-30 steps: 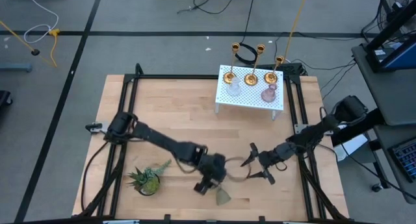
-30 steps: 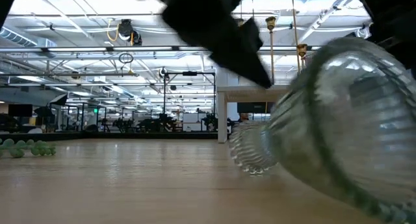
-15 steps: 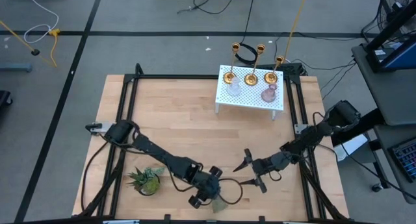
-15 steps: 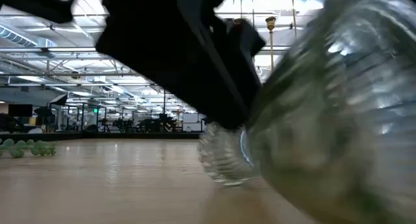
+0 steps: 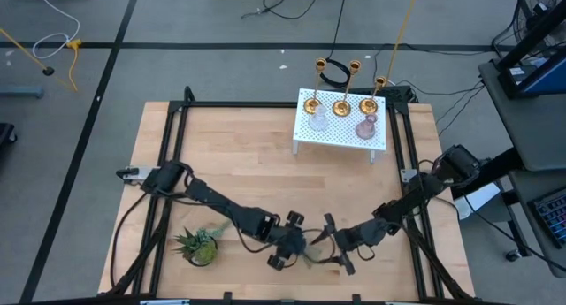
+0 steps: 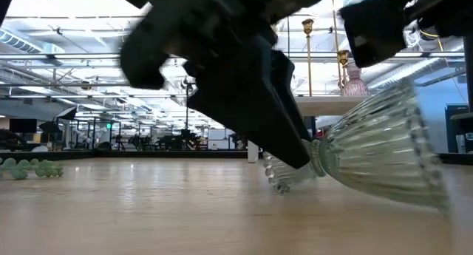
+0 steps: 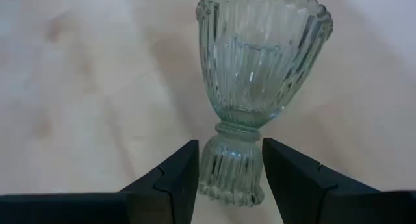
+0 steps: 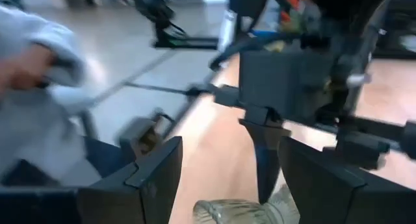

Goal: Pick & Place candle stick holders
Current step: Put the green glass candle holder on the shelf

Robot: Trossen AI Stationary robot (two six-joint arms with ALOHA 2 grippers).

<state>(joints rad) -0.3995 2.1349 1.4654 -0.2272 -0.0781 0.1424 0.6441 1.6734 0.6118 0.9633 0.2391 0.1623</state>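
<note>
A greenish ribbed glass candle stick holder [image 5: 310, 249] lies tilted near the table's near edge, between my two grippers. My left gripper [image 7: 231, 182] is shut on it, seen from above [image 5: 294, 244]. My right gripper [image 8: 240, 185] is open, just right of the holder [image 5: 336, 249]. Its fingers stand on either side of the cup's rim [image 8: 237, 212] without touching it. Three brass holders [image 5: 341, 103], a clear glass one [image 5: 318, 121] and a pinkish one [image 5: 366, 125] stand on a white stand [image 5: 343, 137] at the far right. My left gripper pinches the holder's ribbed foot [image 7: 229, 169] between its two fingers, just below the narrow neck. The fingers come steeply down from above and cross the holder at its foot. The cup [image 6: 384, 155] points away from the fingers toward the right gripper, tilted, its lower rim [image 6: 436, 203] close to the table.
A spiky green potted plant [image 5: 199, 245] stands at the near left, beside the left arm. The bare wooden table [image 5: 239, 163] stretches from the middle to the far left. A person's grey sleeve [image 8: 39, 49] shows beyond the table in the right wrist view.
My left gripper has come down a little with the glass holder. It has turned, so the cup now points right. My right gripper has come left and toward the near edge, up to the cup's rim.
</note>
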